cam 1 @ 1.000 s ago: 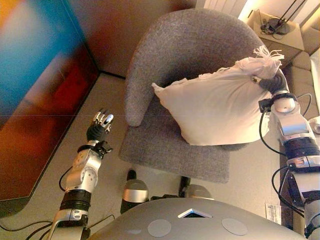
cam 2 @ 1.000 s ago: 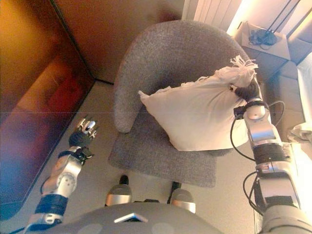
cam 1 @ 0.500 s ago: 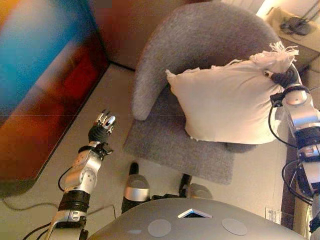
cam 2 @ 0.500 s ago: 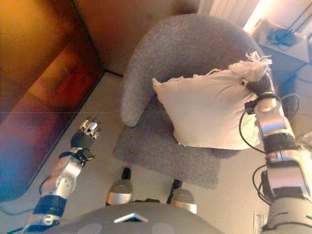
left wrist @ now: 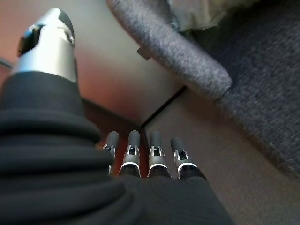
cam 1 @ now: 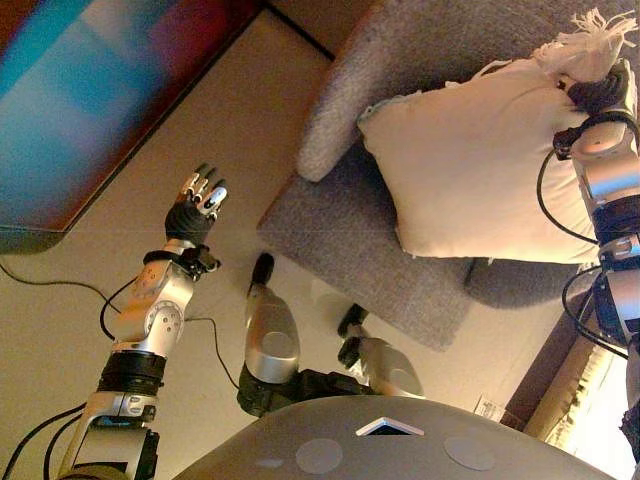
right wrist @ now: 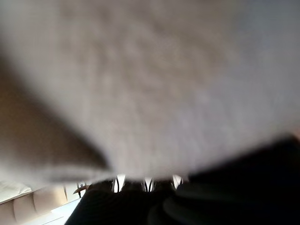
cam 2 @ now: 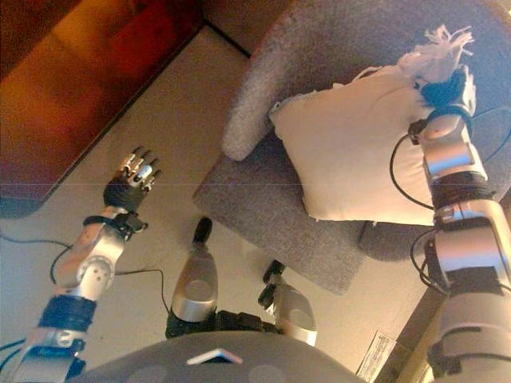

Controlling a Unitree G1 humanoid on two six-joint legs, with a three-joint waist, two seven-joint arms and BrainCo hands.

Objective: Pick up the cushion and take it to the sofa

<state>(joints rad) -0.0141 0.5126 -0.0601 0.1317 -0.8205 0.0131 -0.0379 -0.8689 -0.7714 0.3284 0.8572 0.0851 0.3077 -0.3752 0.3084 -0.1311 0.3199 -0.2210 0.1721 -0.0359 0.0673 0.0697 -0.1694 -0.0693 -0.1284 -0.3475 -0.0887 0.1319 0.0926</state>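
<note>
Placing step, judging by the right hand's descent: cream cushion (cam 1: 480, 170) hanging clear above the seat of the grey armchair (cam 1: 370, 250), gathered at its fringed corner toward one o'clock in the head views, lower edge apparently off the seat fabric though contact there cannot be ruled out. Right hand (cam 2: 444, 86) bunched into that corner, dark cover showing, fingers buried in the cloth; by the hang of the cushion probably clenched on it, yet the curl itself hidden, so cannot tell for certain. Right wrist view filled with pale fabric pressed close, nothing more readable. Left hand (cam 1: 197, 205) out at nine o'clock over bare floor (cam 1: 190, 120), fingers straight and relaxed, holding and touching nothing. Next, probably: turning away from the armchair toward the sofa, keeping the cushion's corner from slipping and its hanging bulk from dragging across the armrest.
</note>
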